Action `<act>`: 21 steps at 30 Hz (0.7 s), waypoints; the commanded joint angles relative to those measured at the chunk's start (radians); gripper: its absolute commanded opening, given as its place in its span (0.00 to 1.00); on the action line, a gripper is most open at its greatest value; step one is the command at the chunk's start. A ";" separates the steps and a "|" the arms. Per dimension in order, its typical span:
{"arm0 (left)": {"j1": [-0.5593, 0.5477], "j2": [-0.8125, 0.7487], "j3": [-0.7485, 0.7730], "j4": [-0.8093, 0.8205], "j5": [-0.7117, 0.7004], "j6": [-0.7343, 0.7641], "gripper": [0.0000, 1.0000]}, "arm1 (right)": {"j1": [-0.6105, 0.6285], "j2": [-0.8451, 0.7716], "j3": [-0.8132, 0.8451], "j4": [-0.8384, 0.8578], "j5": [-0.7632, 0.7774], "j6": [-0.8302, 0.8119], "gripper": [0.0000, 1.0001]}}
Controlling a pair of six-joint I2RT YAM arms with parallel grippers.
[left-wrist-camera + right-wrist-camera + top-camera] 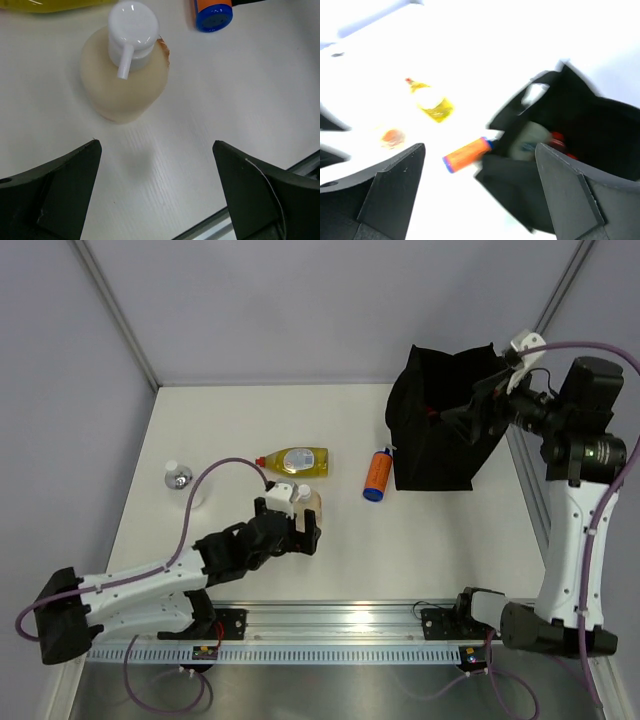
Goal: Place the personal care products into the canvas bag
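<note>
The black canvas bag (432, 445) stands open at the back right. In the right wrist view the bag (520, 192) holds a grey-white bottle (530, 141) and dark red bottles (561, 142). An orange bottle with a blue cap (377, 475) lies just left of the bag. A clear yellow bottle with a red cap (295, 460) lies further left. A cream bottle with a white pump (125, 80) stands just ahead of my open, empty left gripper (157, 185). My right gripper (480, 192) is open and empty above the bag's near rim.
A small clear item with a grey top (178, 478) stands at the left of the white table (450, 540). Grey walls close the table at the back and sides. A metal rail (330, 620) runs along the near edge.
</note>
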 commanded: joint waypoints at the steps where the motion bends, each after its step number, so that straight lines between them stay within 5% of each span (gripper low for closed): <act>1: -0.005 0.096 -0.075 0.296 -0.147 0.077 0.99 | 0.005 -0.074 -0.206 0.096 -0.230 0.002 0.99; 7: 0.029 0.320 -0.052 0.463 -0.250 0.154 0.99 | 0.013 -0.200 -0.403 0.041 -0.318 -0.145 1.00; 17: 0.072 0.495 -0.026 0.750 -0.230 0.273 0.98 | 0.053 -0.288 -0.650 0.100 -0.304 -0.147 0.99; 20: 0.107 0.500 -0.017 0.789 -0.175 0.286 0.89 | 0.068 -0.291 -0.674 0.105 -0.296 -0.148 0.99; 21: 0.122 0.498 -0.012 0.793 -0.152 0.286 0.76 | 0.074 -0.291 -0.674 0.091 -0.290 -0.164 0.99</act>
